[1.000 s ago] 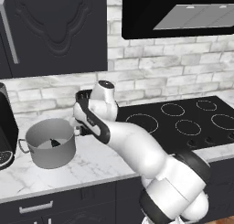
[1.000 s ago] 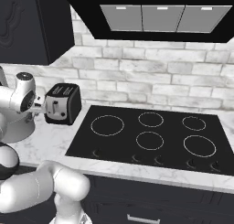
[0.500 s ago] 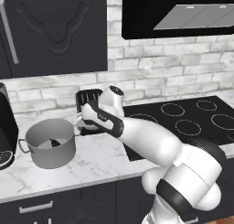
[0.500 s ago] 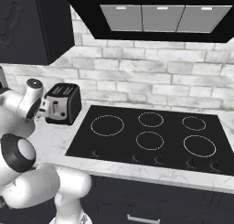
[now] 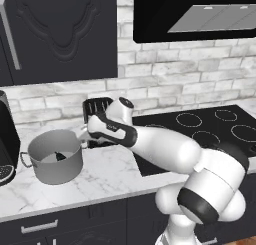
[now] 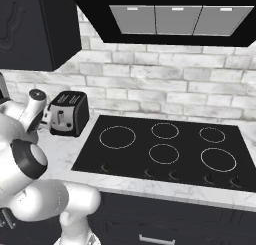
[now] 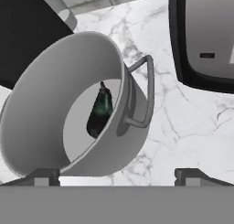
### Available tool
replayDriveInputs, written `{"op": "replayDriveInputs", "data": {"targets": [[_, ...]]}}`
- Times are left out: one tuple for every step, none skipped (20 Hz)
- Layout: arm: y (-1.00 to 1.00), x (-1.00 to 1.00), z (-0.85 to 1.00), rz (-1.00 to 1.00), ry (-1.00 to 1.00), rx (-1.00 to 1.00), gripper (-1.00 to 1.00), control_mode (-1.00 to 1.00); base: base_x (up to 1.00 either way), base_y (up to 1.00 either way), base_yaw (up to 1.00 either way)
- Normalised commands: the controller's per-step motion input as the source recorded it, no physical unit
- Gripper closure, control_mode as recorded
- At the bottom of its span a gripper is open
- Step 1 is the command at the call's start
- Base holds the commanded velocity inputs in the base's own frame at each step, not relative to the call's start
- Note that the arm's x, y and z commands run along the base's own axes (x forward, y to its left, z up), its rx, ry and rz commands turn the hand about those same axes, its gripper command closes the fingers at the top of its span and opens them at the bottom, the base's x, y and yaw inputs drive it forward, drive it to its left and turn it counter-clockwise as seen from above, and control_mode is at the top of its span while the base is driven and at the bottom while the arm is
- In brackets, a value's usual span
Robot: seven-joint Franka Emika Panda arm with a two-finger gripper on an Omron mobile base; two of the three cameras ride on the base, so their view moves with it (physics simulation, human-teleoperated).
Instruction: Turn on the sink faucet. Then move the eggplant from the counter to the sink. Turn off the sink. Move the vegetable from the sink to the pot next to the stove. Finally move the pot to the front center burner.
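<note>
the pot stands on the marble surface well left of the stove, with the eggplant lying on its bottom, so what looks to be left is carrying the pot to the front centre burner. the gripper hovers just beside the pot's rim with its jaws spread as wide as they go and nothing between them. the pot is rigid steel, probably fairly heavy for its size and smooth enough to slip; the near side handle is a thin loop, and it or the rim wall next to it seems the surest place to close on. lifted by one side it would likely tip, and the loose eggplant could roll inside. the toaster sits between pot and stove towards the back wall, near the straight path across, so the carry should pass in front of it. a dark appliance stands on the pot's far side, out of the way.
</note>
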Motion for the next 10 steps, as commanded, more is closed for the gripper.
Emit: {"op": "replayDriveInputs", "data": {"targets": [[0.27,0.06,-0.10,0.00,0.02,0.00,-1.00,-1.00,0.00,0.00,0.00],[0.24,0.08,-0.09,0.00,0.02,0.00,-1.00,-1.00,0.00,0.00,0.00],[0.21,0.13,-0.05,0.00,0.02,0.00,-1.00,-1.00,0.00,0.00,0.00],[0.14,0.20,-0.05,0.00,0.02,0.00,-1.00,-1.00,0.00,0.00,0.00],[0.00,0.21,-0.11,0.00,0.01,0.01,-1.00,-1.00,0.00,0.00,0.00],[0.00,0.17,-0.13,0.00,0.01,0.02,-1.00,-1.00,0.00,0.00,0.00],[0.00,0.15,-0.13,0.00,0.00,0.03,-1.00,-1.00,0.00,0.00,0.00],[0.00,0.17,-0.17,0.00,0.00,0.02,-1.00,-1.00,0.00,0.00,0.00],[0.00,0.18,-0.14,0.00,0.01,0.01,-1.00,-1.00,0.00,0.00,0.00],[0.00,0.17,-0.22,0.00,0.01,0.00,-1.00,-1.00,0.00,0.00,0.00]]}}
